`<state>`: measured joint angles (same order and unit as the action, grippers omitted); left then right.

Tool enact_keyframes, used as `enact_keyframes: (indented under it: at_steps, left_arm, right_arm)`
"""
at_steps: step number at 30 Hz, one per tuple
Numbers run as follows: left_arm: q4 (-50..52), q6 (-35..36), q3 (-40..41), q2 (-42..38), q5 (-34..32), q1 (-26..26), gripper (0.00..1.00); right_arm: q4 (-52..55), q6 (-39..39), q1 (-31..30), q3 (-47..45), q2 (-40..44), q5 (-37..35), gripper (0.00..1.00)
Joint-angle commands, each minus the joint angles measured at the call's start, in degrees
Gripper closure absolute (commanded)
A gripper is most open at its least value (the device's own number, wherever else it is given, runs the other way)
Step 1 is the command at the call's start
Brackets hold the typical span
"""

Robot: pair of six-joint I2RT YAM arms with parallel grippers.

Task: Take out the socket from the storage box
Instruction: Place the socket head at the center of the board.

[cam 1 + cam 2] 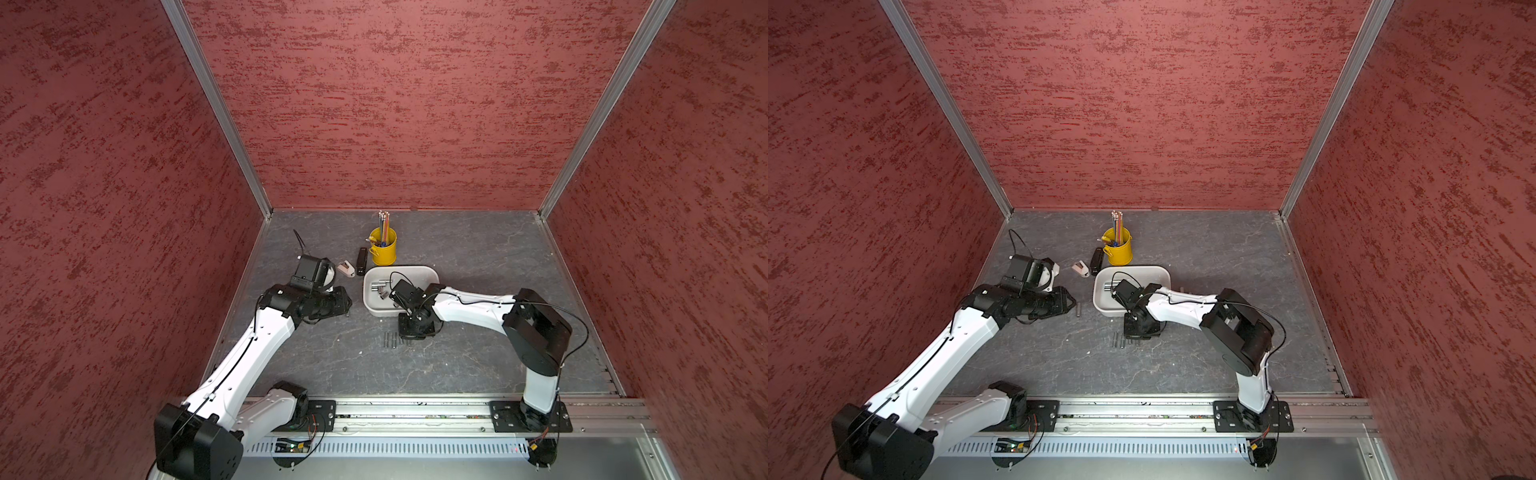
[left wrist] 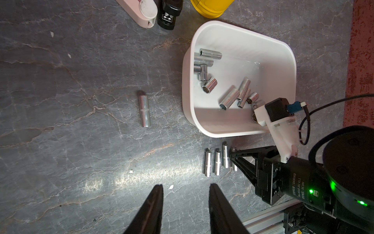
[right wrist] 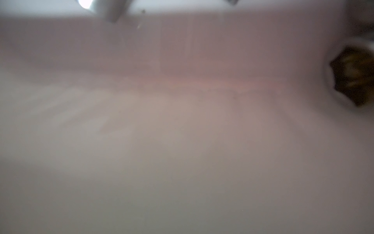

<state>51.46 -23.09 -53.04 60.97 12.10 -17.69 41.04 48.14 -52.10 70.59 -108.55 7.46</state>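
The white storage box (image 2: 186, 81) holds several shiny sockets (image 2: 228, 100) and shows in both top views (image 1: 399, 268) (image 1: 1133, 268). In front of it lies a row of thin sockets (image 2: 208, 163) (image 1: 388, 340). My right gripper (image 2: 230, 157) points down at the row's box-side end. Its tips are shut across the middle of a thin socket (image 2: 234, 150) resting on the table. My left gripper (image 2: 186, 185) hovers open and empty over bare table left of the box. One more socket (image 2: 144, 111) (image 1: 1078, 309) lies alone. The right wrist view is mostly blurred white box wall (image 3: 182, 121).
A yellow pen cup (image 1: 384, 249), a black stapler (image 1: 361, 261) and a pink item (image 1: 345, 268) stand behind and left of the box. Red walls enclose three sides. The metal rail (image 1: 415, 411) runs along the front edge.
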Motion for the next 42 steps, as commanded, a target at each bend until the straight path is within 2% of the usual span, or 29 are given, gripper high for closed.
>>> enact_keyframes:
  at_steps: [1,11,24,31,36,42]
  left_arm:
    - [-0.6,0.5,0.65,0.01,-0.06,-0.1,0.6]
    - [-0.59,0.5,0.65,0.38,-0.01,-0.12,0.59]
    - [-0.53,0.42,0.57,0.84,-0.85,-1.04,0.59]
    - [-0.7,0.94,-2.35,2.77,0.98,-2.87,0.59]
    - [-0.36,2.19,-9.91,9.41,-0.64,-8.49,0.59]
    - [2.57,5.52,-22.9,25.25,-4.08,-13.75,0.58]
  right_arm:
    - [-1.09,-0.33,-0.37,1.59,-0.98,-1.84,0.86]
    - [0.0,-0.94,-0.31,2.36,-0.82,-1.88,0.76]
    - [2.18,-2.07,-0.3,3.13,2.36,-1.93,0.74]
    - [5.79,-5.38,0.08,4.27,7.59,-4.03,0.72]
    - [4.48,-10.6,3.58,2.77,12.71,-3.87,0.71]
    - [4.81,-15.27,9.74,1.13,17.07,-4.93,0.7]
